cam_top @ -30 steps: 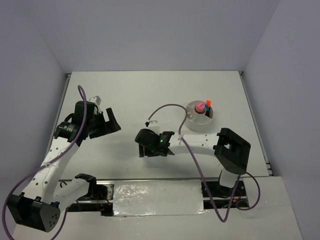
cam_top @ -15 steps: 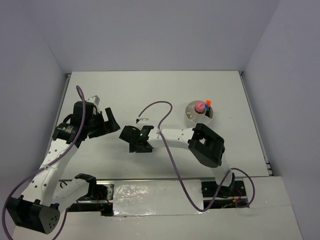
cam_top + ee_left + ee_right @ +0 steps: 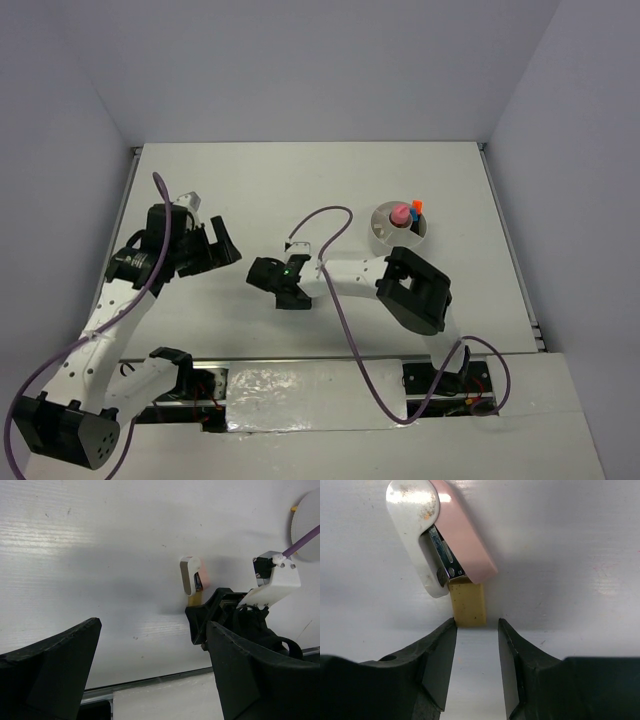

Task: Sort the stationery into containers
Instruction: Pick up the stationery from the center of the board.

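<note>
your right gripper (image 3: 477, 630) is down at the table (image 3: 300, 180), jaws slightly apart, with the tan piece (image 3: 468, 605) just at their mouth, not clamped. a pink-and-white clip (image 3: 440, 540) touches its far end. your left gripper (image 3: 154, 625) hangs spread wide, holding nothing. the white tub (image 3: 383, 228) stands well apart.

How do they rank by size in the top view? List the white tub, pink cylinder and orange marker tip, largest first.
Largest to smallest: white tub, pink cylinder, orange marker tip.
</note>
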Robot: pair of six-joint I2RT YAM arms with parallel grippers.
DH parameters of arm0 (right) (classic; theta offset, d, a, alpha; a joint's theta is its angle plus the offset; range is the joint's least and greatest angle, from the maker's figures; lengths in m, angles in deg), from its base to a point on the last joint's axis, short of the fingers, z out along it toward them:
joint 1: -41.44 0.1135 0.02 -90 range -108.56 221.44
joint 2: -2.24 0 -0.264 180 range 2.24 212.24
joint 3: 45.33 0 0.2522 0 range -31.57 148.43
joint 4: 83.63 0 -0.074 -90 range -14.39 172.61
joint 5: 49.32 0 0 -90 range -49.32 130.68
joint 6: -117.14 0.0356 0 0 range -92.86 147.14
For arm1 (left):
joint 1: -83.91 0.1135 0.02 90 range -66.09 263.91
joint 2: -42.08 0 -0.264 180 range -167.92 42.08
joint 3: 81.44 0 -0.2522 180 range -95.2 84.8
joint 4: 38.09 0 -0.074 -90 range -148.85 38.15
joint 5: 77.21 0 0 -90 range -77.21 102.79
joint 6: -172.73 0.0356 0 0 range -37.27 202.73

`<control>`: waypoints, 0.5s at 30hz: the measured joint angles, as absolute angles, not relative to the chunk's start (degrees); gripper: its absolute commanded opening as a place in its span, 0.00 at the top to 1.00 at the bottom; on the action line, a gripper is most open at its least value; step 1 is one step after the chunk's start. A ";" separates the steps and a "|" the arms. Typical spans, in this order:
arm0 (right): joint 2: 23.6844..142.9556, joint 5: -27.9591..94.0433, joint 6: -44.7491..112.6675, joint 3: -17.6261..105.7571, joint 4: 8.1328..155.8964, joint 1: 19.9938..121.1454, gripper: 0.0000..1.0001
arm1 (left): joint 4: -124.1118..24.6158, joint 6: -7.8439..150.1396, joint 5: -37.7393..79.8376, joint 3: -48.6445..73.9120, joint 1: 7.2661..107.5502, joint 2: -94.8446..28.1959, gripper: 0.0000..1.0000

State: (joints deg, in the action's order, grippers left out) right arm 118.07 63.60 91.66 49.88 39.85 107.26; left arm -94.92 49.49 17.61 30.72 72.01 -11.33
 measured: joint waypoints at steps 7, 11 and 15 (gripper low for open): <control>116.54 64.02 87.68 47.00 44.83 107.11 0.65 | -94.57 49.52 17.87 30.72 72.01 -11.78 0.01; 113.81 64.23 84.86 42.25 50.69 107.07 0.75 | -94.59 49.54 18.02 30.72 71.98 -11.81 0.01; 109.98 63.93 82.04 36.42 56.96 107.07 0.76 | -94.51 49.45 19.18 30.72 71.98 -11.78 0.01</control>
